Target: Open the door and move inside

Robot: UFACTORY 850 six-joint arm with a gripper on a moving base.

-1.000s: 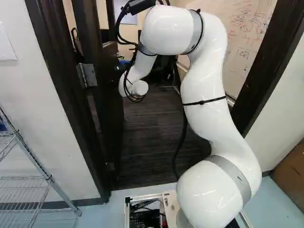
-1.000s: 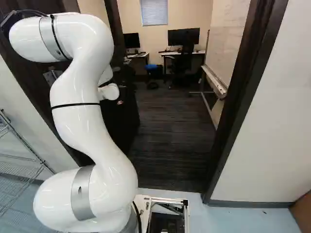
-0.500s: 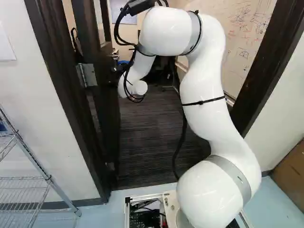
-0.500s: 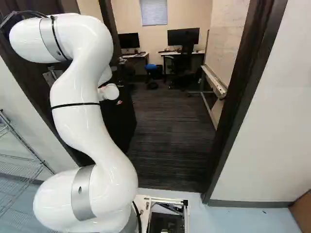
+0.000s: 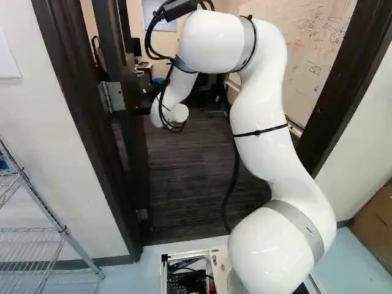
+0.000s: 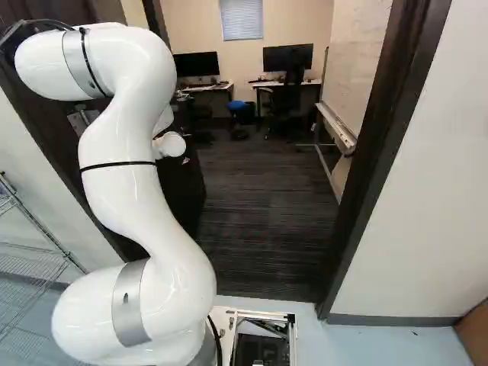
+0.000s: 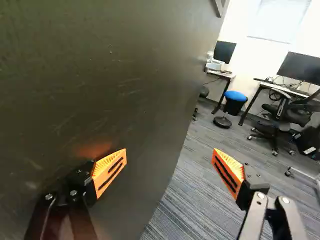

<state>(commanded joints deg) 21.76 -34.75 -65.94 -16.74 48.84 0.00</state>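
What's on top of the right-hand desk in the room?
A black screen and cables are on the desk. The chair hides part of its top; I can't see what's there.

wire rack (image 5: 64, 231) beside wall (image 5: 58, 159) | whiteboard (image 5: 306, 79) | two desks (image 6: 210, 88) bearing monitors (image 6: 287, 57) | blue-topped stool (image 7: 235, 96) between them | office chair (image 7: 294, 116) | window blind (image 6: 242, 20)

In the right base view, desks (image 6: 264, 85) and a chair (image 6: 286, 97) stand beyond the door frame (image 6: 381, 152), left of the whiteboard (image 6: 358, 65).

Dark carpet (image 6: 267, 213), desks (image 7: 221, 74), seemingly slatted window blind (image 6: 242, 20)
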